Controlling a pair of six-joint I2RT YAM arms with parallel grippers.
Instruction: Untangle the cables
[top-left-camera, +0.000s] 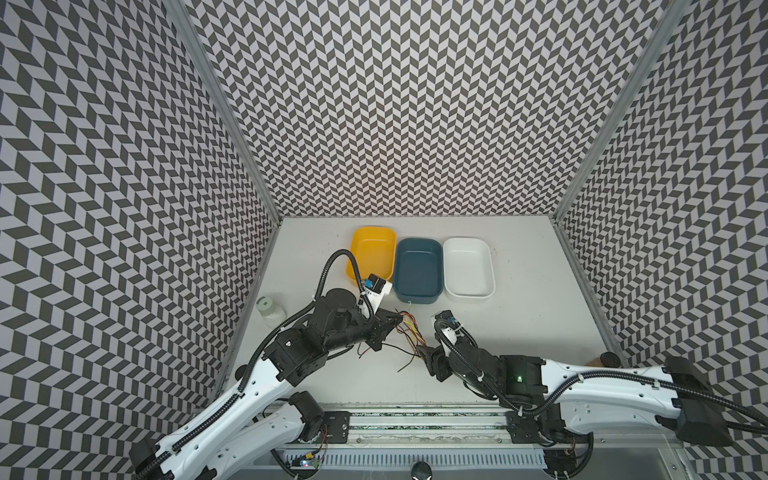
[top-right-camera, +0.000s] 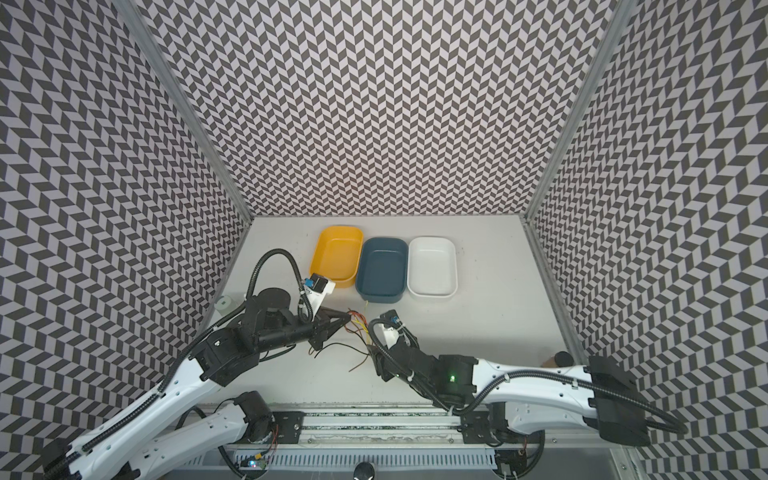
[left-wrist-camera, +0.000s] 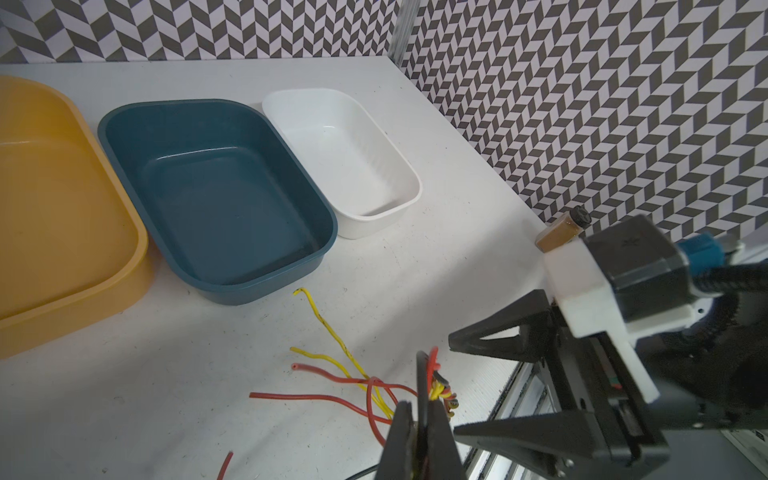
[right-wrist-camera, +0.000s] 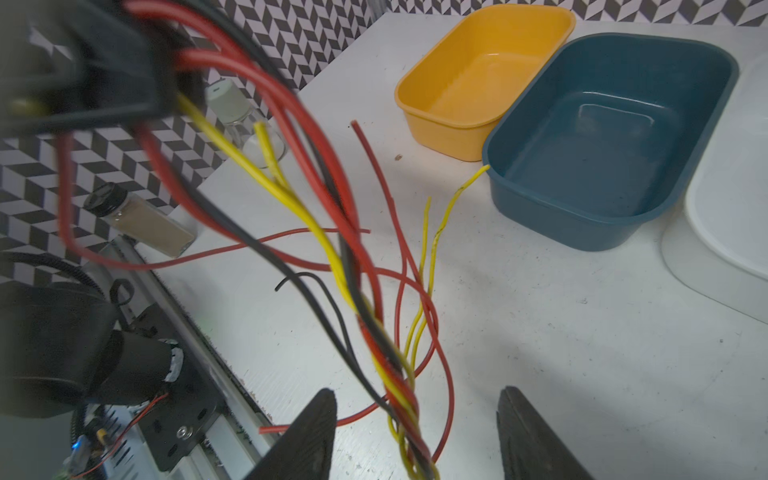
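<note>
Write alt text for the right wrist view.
Twisted red, yellow and black cables run through the open right end effector up to the blurred left end effector gripping them. Behind sit a yellow tray, a blue tray and a white tray.

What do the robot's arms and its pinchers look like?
The left arm and right arm are white shells with chunky black joints. Thick black ribbed hoses loop along them. The left gripper and right gripper have black wedge-shaped fingers with triangular holes. Each wrist carries a white-mounted black camera with a blue plug. A green light glows on the right arm.
</note>
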